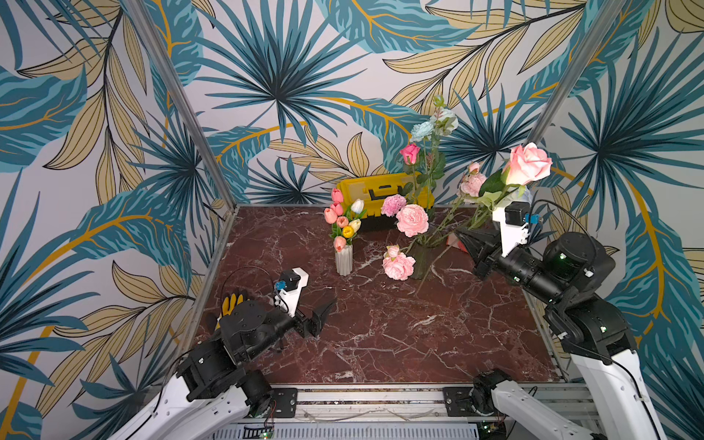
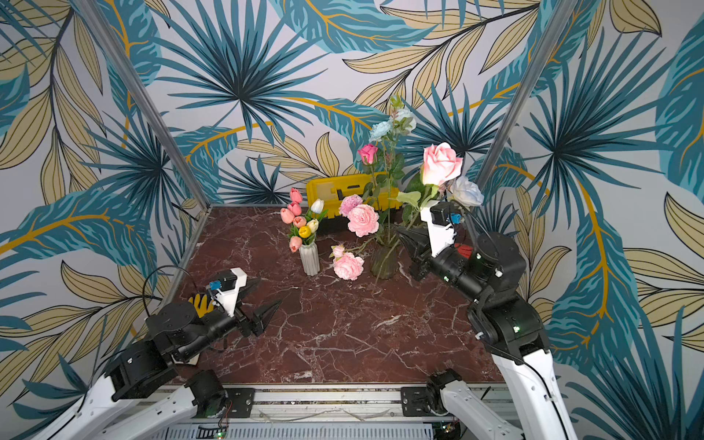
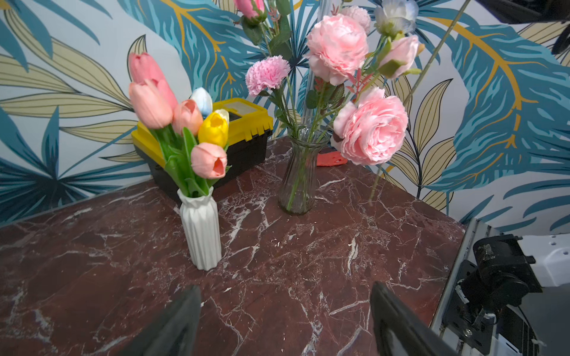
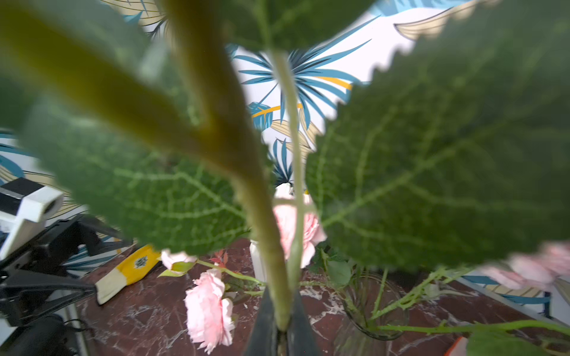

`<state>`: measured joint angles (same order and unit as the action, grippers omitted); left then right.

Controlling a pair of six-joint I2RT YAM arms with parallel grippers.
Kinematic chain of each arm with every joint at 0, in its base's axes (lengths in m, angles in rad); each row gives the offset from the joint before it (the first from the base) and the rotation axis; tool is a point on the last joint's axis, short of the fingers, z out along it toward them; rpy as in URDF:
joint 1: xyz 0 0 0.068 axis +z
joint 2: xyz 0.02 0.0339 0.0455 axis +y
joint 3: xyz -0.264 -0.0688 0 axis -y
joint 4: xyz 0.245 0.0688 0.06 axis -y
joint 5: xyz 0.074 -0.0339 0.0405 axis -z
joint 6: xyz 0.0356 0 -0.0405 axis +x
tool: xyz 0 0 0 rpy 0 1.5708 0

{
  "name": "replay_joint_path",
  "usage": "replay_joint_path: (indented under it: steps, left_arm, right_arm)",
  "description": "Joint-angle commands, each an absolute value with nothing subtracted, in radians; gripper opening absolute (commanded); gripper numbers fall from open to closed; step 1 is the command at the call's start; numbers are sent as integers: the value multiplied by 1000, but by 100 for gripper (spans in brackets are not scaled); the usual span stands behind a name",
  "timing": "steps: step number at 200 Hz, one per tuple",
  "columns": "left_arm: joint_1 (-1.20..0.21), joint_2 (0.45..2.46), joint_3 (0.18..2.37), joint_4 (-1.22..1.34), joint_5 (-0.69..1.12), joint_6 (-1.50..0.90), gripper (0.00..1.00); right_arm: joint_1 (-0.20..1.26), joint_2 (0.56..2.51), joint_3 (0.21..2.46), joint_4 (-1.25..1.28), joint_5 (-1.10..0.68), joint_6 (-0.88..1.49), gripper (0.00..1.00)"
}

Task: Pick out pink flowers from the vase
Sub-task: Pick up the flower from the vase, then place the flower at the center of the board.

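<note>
Nearest you, an aluminium rail [image 1: 362, 396] carries both arm bases along the bench's near edge. The bench [image 1: 381, 343] itself is dark red marble veined in white. By the left edge your left gripper [image 3: 284, 288] hovers well above the bench, its fingers spread wide with nothing between them, and yellow work gloves [image 1: 230, 304] lie at that edge beside its arm. Past the middle, a white ribbed vase [image 1: 344, 259] holds pink tulips [image 1: 330, 215] mixed with yellow and white ones. Just right of it, a glass vase [image 1: 423, 259] holds pink peonies [image 1: 412, 220], a carnation [image 1: 393, 205] and a hot-pink rose [image 1: 410, 153]. Near the right edge your right gripper [image 4: 282, 305] is clamped on the stem of a pale pink rose [image 1: 527, 164], which is outside the glass vase with its bloom high. A yellow toolbox [image 1: 377, 190] sits against the far edge. Leaf-patterned wallpaper [image 1: 285, 76] covers the walls, and metal posts [image 1: 182, 103] rise from the far corners.
</note>
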<state>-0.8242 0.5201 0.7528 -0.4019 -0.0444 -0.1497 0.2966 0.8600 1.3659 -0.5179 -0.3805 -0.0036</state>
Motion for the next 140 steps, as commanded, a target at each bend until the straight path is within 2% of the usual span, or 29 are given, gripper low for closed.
replay_joint_path:
  steps: [1,47,72,118,140]
  left_arm:
    - [-810,594,745,-266,56,-106,81]
    - [-580,750,772,-67,468,-248,72]
    - [-561,780,799,-43,600,-201,70]
    - [-562,819,847,-42,671,-124,66]
    - [-561,840,858,-43,670,-88,60]
  right_arm:
    - [312,853,1317,-417,-509,132,0]
    - [428,936,1337,-345,-539,166,0]
    - [546,999,1388,-380,-496,122,0]
    - [684,1134,1474,-366,-435,95,0]
    - [726,1191,1494,-317,-426,104,0]
